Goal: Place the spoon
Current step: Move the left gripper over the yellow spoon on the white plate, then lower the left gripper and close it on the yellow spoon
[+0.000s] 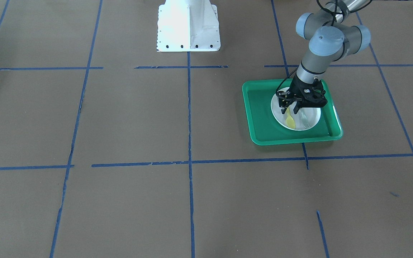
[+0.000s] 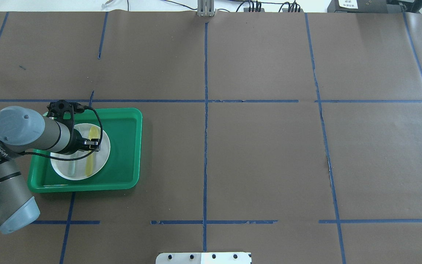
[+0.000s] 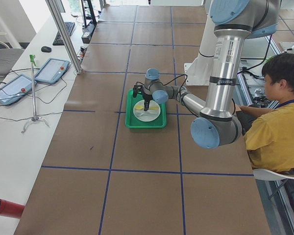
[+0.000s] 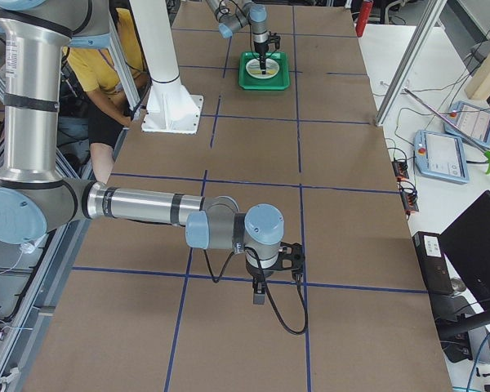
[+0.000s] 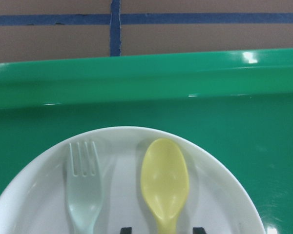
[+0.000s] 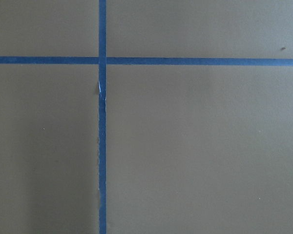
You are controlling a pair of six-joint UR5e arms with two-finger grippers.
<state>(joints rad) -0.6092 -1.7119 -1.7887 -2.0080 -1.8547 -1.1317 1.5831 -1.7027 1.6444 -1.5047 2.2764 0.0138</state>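
Note:
The yellow spoon (image 5: 165, 183) lies flat on a white plate (image 5: 224, 195), bowl toward the tray's far rim, beside a pale grey-green fork (image 5: 83, 195). The plate (image 2: 62, 168) sits in a green tray (image 2: 123, 146). My left gripper (image 5: 162, 230) is open, low over the plate, with one fingertip on each side of the spoon's handle and a gap on both sides. The spoon (image 1: 290, 120) and the left gripper (image 1: 290, 109) also show in the front view. My right gripper (image 4: 259, 298) hangs over bare table far from the tray; I cannot tell whether it is open or shut.
The tray (image 1: 260, 118) stands on brown paper marked with blue tape lines. The white robot base (image 1: 188, 28) is at the table's edge. An operator (image 3: 274, 122) sits beside the table behind the left arm.

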